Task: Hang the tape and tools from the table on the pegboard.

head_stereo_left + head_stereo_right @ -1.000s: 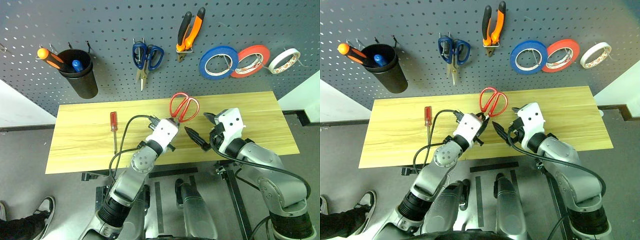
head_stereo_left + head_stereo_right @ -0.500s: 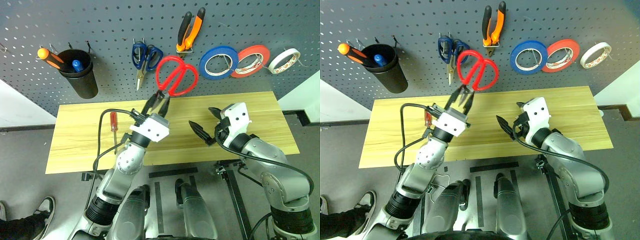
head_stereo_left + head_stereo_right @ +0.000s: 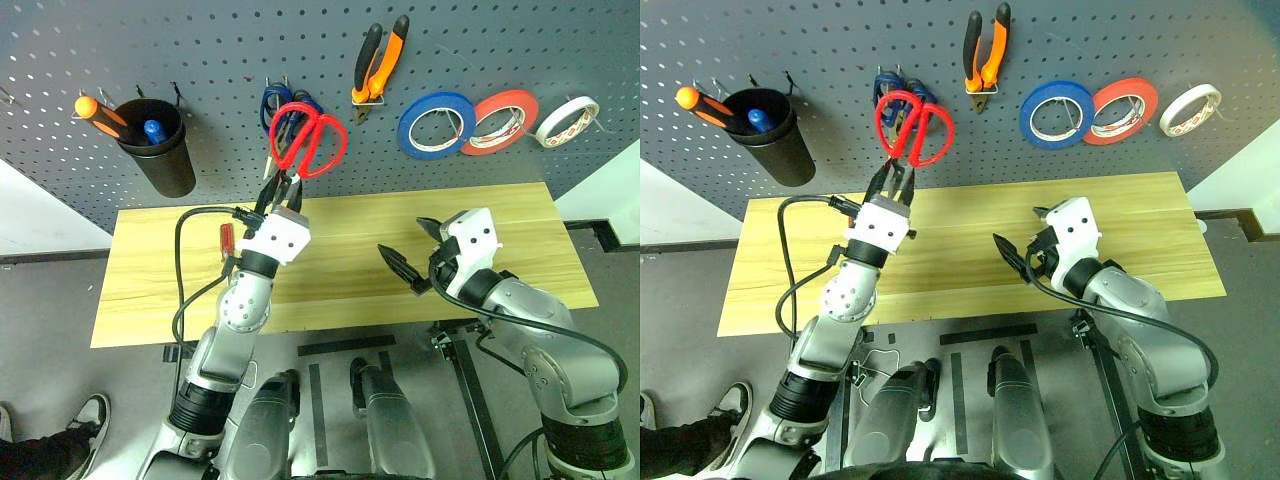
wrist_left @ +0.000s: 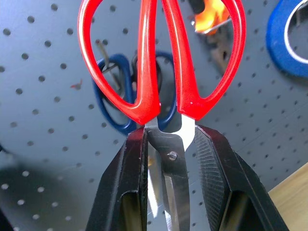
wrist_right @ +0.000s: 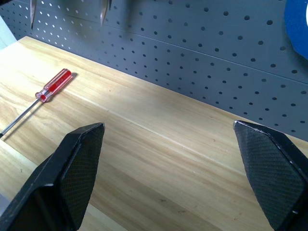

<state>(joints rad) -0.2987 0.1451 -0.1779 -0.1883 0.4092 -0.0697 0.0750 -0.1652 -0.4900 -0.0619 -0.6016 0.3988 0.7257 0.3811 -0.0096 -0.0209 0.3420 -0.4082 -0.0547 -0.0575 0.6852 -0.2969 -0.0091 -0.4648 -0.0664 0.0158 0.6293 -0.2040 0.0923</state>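
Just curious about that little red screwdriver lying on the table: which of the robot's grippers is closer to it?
Left. The left gripper is raised just beside the red-handled screwdriver, holding red-handled scissors. The right gripper hovers open farther along the table.

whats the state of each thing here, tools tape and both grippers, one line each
red scissors: blades closed, clamped at the pivot, held up before the pegboard, not hung
left gripper: shut on the red scissors
right gripper: open, holding nothing
red screwdriver: lying on the table
pliers: hanging
blue scissors: hanging
three tape rolls: hanging
black cup: hanging, holds two tools
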